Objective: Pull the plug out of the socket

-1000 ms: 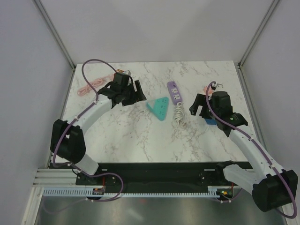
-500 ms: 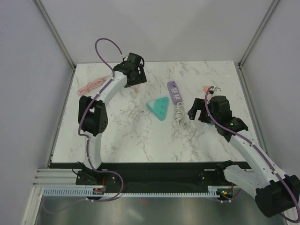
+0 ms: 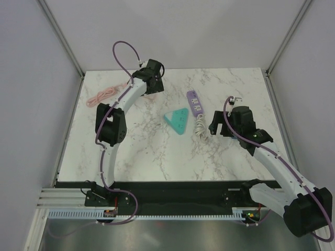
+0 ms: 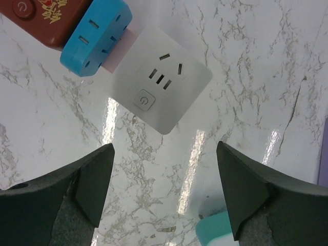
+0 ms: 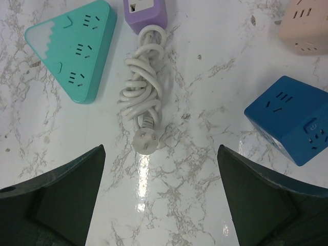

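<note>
Left gripper [image 4: 164, 154]: jaws spread wide, nothing pinched; bare marble table [image 4: 256, 77] is seen under the gap, with a corner of the teal socket by the finger at the right of the wrist view.
Ahead of left gripper: white square socket [image 4: 160, 87], face up, just beyond the fingertips and centred on the gap.
Beyond that, toward the finger at the left of the wrist view: blue adapter [image 4: 96, 36], with a pink part [image 4: 122, 54] between it and the white square socket. Whether the two are plugged together or merely touching cannot be told from this angle.
Far corner, same side: dark red block [image 4: 41, 13], touching the blue adapter.
Right gripper [image 5: 161, 154]: jaws fully spread, nothing held.
Plug: white plug [image 5: 146, 141] is found flat on the marble, just ahead of the right gripper's gap — seated in no socket.
Cord: white cord [image 5: 144, 84], bundled in a coil, runs from the white plug away from the right gripper to the purple power strip [image 5: 146, 10].
Beside the cord, toward the finger at the left of the wrist view: teal triangular socket [image 5: 74, 48], near but not touching.
Toward the other finger: blue cube socket [image 5: 292, 118] near the fingertip; beige socket [image 5: 307, 23] farther out.
Overhead: the grippers are well apart, the purple power strip between them; pink cable [image 3: 102, 95] lies on the left arm's outer side.
</note>
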{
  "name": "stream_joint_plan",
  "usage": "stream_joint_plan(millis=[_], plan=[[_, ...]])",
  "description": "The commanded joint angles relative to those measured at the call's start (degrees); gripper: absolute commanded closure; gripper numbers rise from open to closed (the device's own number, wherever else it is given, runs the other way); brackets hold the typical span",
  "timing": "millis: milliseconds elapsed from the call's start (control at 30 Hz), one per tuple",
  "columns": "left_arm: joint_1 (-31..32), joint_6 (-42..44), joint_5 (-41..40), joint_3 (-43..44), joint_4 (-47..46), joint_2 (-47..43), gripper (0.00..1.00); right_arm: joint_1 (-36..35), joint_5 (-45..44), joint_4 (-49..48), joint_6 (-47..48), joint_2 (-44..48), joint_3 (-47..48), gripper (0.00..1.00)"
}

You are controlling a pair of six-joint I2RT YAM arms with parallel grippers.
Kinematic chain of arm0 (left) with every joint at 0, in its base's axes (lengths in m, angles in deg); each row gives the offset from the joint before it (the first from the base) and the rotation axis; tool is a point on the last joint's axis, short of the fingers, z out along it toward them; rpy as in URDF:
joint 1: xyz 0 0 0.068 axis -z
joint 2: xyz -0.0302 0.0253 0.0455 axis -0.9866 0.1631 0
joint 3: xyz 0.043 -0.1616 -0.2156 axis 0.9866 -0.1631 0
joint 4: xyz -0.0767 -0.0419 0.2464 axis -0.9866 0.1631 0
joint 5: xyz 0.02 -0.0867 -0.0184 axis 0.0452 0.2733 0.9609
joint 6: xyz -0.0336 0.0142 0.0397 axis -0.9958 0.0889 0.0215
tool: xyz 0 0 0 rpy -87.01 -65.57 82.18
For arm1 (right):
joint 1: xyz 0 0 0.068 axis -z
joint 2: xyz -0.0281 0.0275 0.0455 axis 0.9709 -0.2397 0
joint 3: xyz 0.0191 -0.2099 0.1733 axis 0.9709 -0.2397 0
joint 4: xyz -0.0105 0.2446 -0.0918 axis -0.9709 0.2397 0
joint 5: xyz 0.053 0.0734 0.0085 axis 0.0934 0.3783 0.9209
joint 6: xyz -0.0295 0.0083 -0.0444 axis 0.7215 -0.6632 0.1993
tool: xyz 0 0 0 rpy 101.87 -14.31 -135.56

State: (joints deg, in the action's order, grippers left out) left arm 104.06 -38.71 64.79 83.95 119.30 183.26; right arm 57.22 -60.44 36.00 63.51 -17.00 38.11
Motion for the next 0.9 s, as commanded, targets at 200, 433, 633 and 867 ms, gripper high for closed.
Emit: stream_joint_plan(millis=[200,433,633,867], plan=[[-0.1,-6.5,-4.0,7.9,-0.6,6.3,0.12,-0.1,0.3,-2.7,2.1,-1.2,-0.1,0.02],[-0.1,-13.1,-7.3,8.3,-1.1,7.4,0.11,-0.1,-0.1,-3.5,2.7,-1.7,-0.1,0.02],[-0.2,-14.2,-10.3,9.8,-1.8,9.5,0.11,-0.1,0.4,-4.7,3.1,-4.0,-0.1,0.02],[-1.6,-14.7,-12.5,9.8,-2.2,11.7,0.10,-0.1,1.0,-6.3,3.4,-6.1,-0.2,0.02]])
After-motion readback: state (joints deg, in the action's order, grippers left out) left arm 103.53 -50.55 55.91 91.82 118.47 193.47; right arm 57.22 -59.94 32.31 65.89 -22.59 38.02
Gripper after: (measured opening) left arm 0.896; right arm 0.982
